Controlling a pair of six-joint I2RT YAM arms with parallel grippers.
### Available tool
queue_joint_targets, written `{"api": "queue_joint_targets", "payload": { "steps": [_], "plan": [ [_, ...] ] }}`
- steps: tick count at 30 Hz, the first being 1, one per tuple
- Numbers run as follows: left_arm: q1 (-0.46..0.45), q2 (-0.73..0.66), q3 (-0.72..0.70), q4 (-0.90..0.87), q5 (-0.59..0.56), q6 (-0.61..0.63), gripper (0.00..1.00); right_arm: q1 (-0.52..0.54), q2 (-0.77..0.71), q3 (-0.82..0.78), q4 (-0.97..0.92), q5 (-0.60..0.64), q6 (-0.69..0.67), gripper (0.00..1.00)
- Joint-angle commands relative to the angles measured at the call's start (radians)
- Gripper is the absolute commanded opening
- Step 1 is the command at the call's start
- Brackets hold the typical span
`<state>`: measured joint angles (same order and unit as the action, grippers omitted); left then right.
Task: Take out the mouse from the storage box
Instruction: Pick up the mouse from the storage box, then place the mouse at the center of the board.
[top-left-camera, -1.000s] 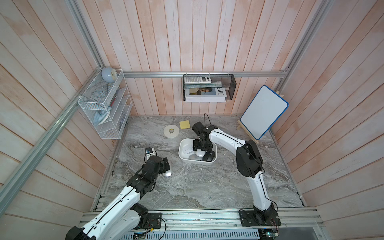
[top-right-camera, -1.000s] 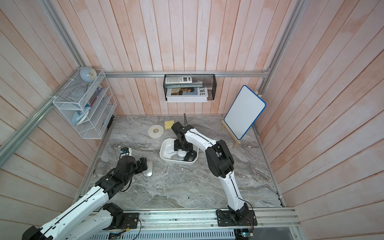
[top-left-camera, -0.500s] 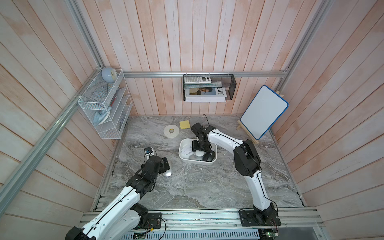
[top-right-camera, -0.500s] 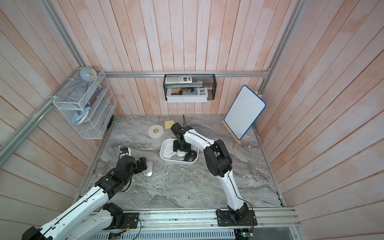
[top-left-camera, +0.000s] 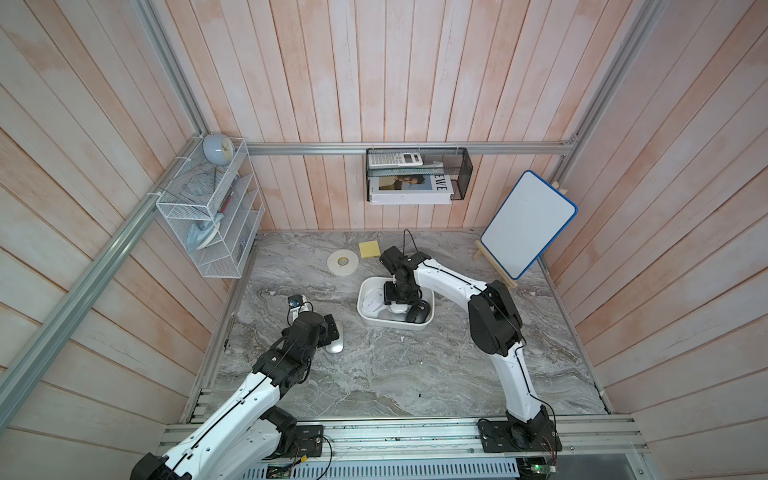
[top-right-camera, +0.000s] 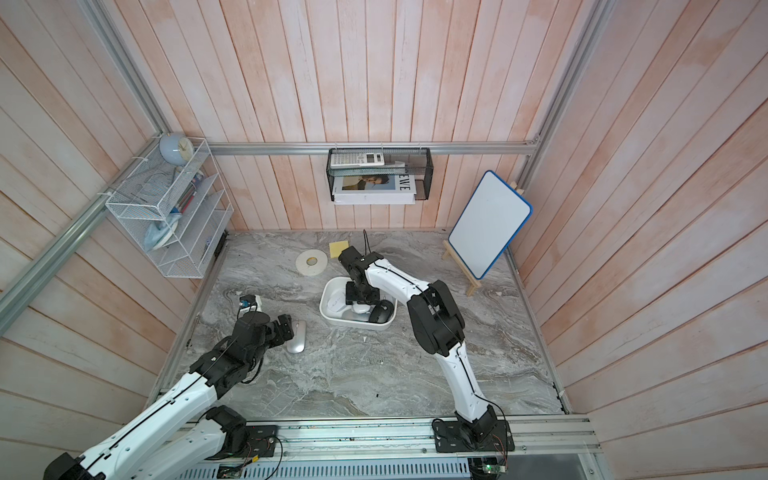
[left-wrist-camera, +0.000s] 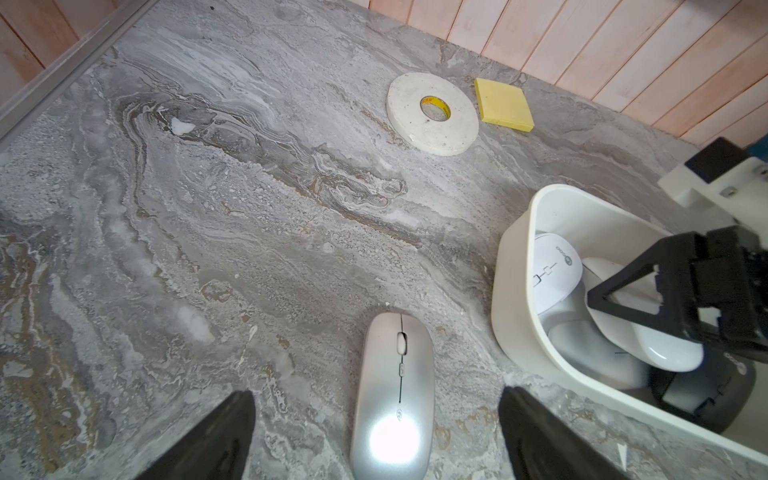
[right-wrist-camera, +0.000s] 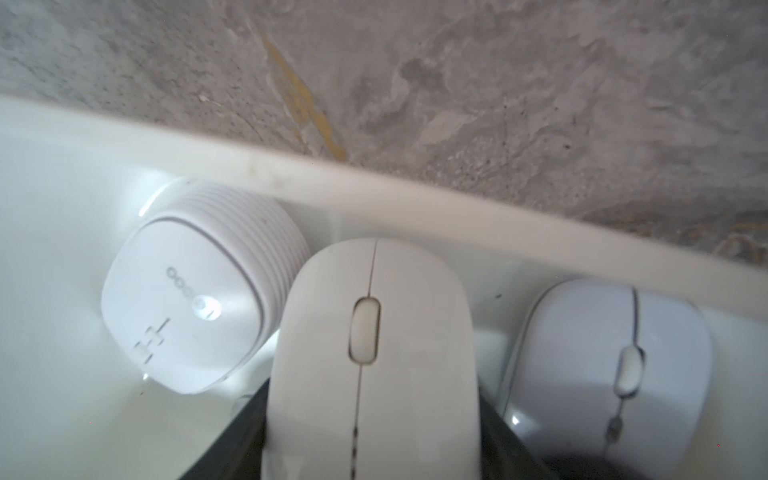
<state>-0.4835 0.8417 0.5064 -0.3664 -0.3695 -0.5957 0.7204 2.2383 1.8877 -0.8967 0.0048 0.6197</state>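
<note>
The white storage box (top-left-camera: 362, 293) (top-right-camera: 325, 296) sits mid-table and holds several mice. My right gripper (right-wrist-camera: 370, 436) (top-left-camera: 398, 296) reaches down into it and is shut on a white mouse (right-wrist-camera: 374, 353) (left-wrist-camera: 648, 340), one dark finger on each flank. In the box beside it lie a ribbed white mouse (right-wrist-camera: 183, 307), a pale grey mouse (right-wrist-camera: 602, 374) and a black mouse (top-left-camera: 417, 311). A silver mouse (left-wrist-camera: 395, 395) (top-left-camera: 336, 343) rests on the marble outside the box. My left gripper (left-wrist-camera: 376, 419) (top-right-camera: 286, 328) is open, its fingers held above and just short of that silver mouse.
A tape roll (top-left-camera: 342, 262) and yellow sticky notes (top-left-camera: 370, 249) lie behind the box. A whiteboard on an easel (top-left-camera: 525, 224) stands at back right. On the walls hang a white wire rack (top-left-camera: 216, 216) and a black mesh basket (top-left-camera: 417, 178).
The right gripper's jaws have closed onto the white mouse inside the box, and that arm has shifted slightly. The left arm and the silver mouse have not moved.
</note>
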Motion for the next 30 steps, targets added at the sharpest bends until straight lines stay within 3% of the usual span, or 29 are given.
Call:
{"api": "queue_joint_targets", "payload": {
  "steps": [1,10,19,30],
  "plan": [
    [-0.003,-0.014,-0.012,0.011,-0.016,-0.003,0.97,0.016,-0.084,-0.009,-0.032,0.039,-0.012,0.54],
    [-0.003,-0.058,-0.011,-0.019,-0.031,-0.003,0.97,0.082,-0.196,-0.035,-0.033,0.077,-0.005,0.54],
    [-0.001,-0.218,-0.025,-0.103,-0.138,-0.034,0.98,0.169,-0.321,-0.193,0.081,0.049,0.064,0.53],
    [-0.002,-0.341,-0.037,-0.186,-0.258,-0.079,1.00,0.317,-0.318,-0.325,0.269,0.015,0.156,0.52]
  ]
}}
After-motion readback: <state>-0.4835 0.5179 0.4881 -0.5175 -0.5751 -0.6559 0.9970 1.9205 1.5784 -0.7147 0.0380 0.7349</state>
